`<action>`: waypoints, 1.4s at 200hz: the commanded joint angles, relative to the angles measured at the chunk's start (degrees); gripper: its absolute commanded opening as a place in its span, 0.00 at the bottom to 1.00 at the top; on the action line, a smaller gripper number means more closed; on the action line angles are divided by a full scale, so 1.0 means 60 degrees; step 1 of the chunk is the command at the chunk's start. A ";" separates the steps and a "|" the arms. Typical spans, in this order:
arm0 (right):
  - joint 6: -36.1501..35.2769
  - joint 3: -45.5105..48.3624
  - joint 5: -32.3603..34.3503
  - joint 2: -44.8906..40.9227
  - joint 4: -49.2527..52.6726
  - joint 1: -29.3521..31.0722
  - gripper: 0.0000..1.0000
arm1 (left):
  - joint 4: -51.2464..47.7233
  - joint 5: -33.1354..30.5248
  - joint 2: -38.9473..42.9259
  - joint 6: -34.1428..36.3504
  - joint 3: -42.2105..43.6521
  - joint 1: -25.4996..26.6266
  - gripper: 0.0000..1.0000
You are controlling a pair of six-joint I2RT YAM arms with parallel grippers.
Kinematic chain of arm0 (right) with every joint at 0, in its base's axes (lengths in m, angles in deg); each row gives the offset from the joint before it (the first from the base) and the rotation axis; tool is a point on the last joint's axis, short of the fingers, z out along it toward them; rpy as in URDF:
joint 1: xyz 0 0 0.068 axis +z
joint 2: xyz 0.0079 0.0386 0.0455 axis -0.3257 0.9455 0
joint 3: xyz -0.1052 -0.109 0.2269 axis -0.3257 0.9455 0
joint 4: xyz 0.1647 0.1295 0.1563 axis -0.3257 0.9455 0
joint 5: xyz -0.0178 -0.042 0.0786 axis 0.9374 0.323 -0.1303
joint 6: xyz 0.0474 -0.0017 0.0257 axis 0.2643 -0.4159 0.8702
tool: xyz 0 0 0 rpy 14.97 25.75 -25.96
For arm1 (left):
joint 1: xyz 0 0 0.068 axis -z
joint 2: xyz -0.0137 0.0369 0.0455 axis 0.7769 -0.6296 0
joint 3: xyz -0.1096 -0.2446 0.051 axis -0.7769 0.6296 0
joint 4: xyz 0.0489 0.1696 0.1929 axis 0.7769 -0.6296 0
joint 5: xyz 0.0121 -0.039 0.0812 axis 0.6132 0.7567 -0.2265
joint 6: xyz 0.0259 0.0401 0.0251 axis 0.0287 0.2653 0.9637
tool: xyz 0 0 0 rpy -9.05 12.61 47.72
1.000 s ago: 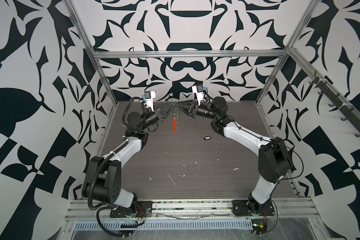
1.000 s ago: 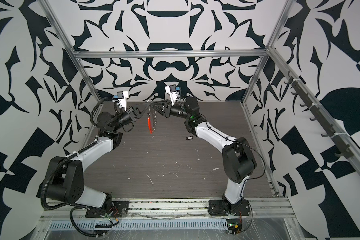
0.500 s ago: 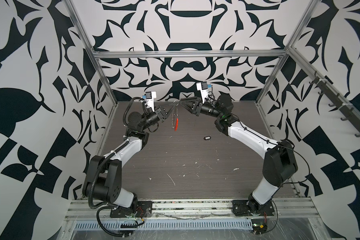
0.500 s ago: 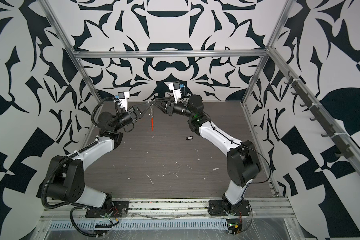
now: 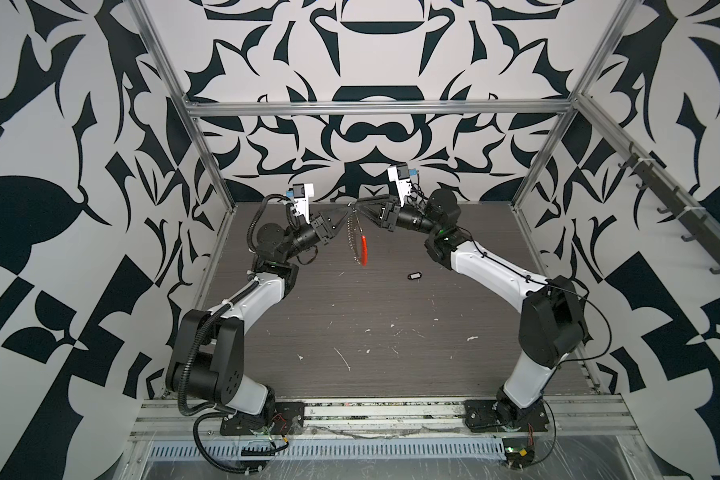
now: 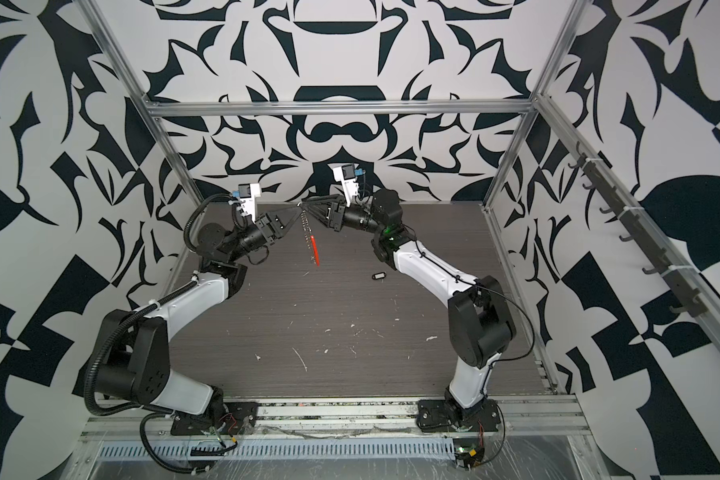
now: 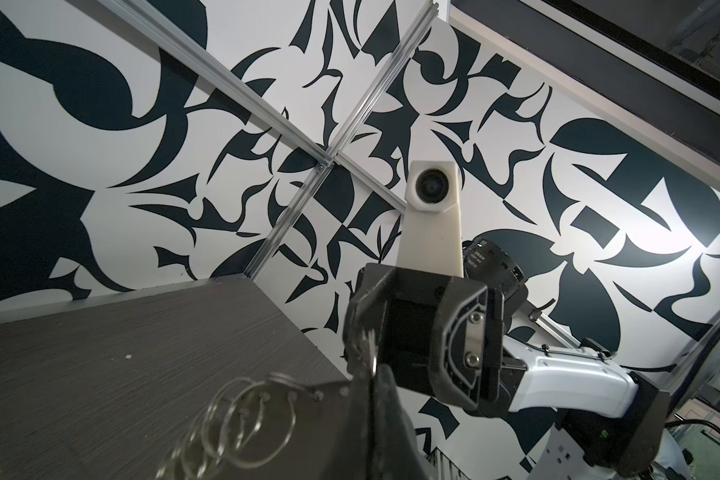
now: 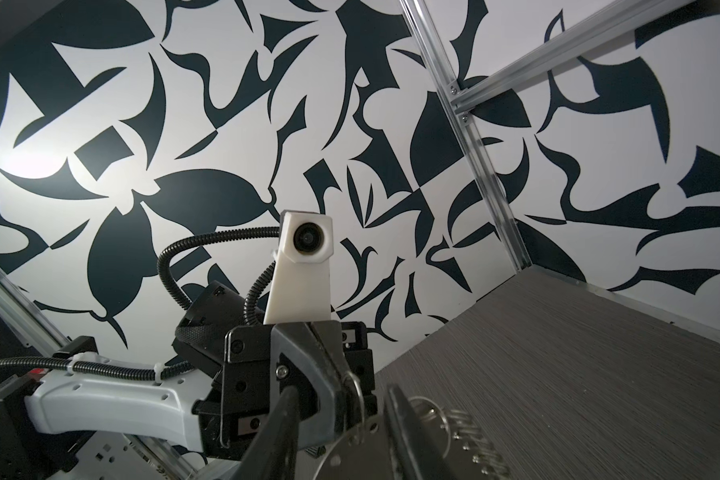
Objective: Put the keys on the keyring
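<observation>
Silver keyring (image 5: pixel 363 249) in L gripper (image 5: pixel 347 212); R gripper (image 5: pixel 359 205) opened wider.

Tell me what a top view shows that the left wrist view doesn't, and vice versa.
Only a top view: the black key tag lying alone on the table, and the orange-red segment of the keyring. Only the left wrist view: the individual split rings, close up. Both: the keyring, the right gripper, the table.
</observation>
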 commanded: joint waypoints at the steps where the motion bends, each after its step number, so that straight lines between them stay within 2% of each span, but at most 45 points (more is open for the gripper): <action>1: 0.0126 -0.0466 -0.0181 -0.0157 -0.0562 0.0095 0.37 | 0.0495 0.0059 0.0056 -0.0144 -0.0385 0.0010 0.00; 42: 0.0173 -0.0420 -0.0193 -0.0174 -0.0648 0.0124 0.23 | 0.0491 0.0051 0.0057 -0.0144 -0.0421 0.0000 0.00; 104: 0.0289 -0.0298 -0.0197 -0.0168 -0.0853 0.0124 0.23 | 0.0667 -0.0139 0.0109 -0.0173 -0.0363 0.0000 0.00; 116: 0.0301 -0.0332 -0.0203 -0.0160 -0.0869 0.0129 0.16 | 0.0683 -0.0159 0.0106 -0.0186 -0.0345 0.0010 0.00; 126: 0.0317 -0.0373 -0.0219 -0.0129 -0.0861 0.0136 0.00 | 0.0685 -0.0155 0.0094 -0.0188 -0.0341 0.0004 0.00; 165: -0.0021 -0.0434 -0.0284 -0.0170 -0.0445 0.0146 0.00 | 0.0140 0.0054 0.0155 0.0339 -0.0300 0.0004 0.00; 169: -0.0192 -0.0446 -0.0272 -0.0213 -0.0223 0.0143 0.00 | -0.0051 0.0157 0.0212 0.0547 -0.0297 -0.0005 0.00; 185: -0.1552 -0.0521 -0.0158 -0.0508 0.1330 0.0141 0.00 | -0.1610 0.0542 0.0618 0.1840 -0.0246 -0.0037 0.16; 200: -0.3034 -0.0508 0.0158 -0.0822 0.2802 0.0140 0.00 | -0.4350 0.0895 0.1158 0.4003 -0.0464 -0.0040 0.31; 213: -0.4155 -0.0522 0.0418 -0.1025 0.3842 0.0147 0.00 | -0.7527 0.0884 0.1559 0.6555 -0.0990 -0.0041 0.35; 227: -0.5067 -0.0535 0.0545 -0.1135 0.4553 0.0168 0.00 | -1.0098 0.0712 0.1846 0.8750 -0.1498 -0.0045 0.36; 250: -0.5746 -0.0712 0.0486 -0.1107 0.5184 0.0243 0.00 | -1.2113 0.0767 0.1927 1.1076 -0.1955 -0.0041 0.30; 269: -0.5908 -0.0845 0.0413 -0.1041 0.5358 0.0340 0.00 | -1.3281 0.0669 0.1722 1.2075 -0.2495 -0.0065 0.23; 280: -0.5909 -0.0846 0.0335 -0.1040 0.5333 0.0387 0.00 | -1.3829 0.0680 0.1530 1.2487 -0.2795 -0.0109 0.22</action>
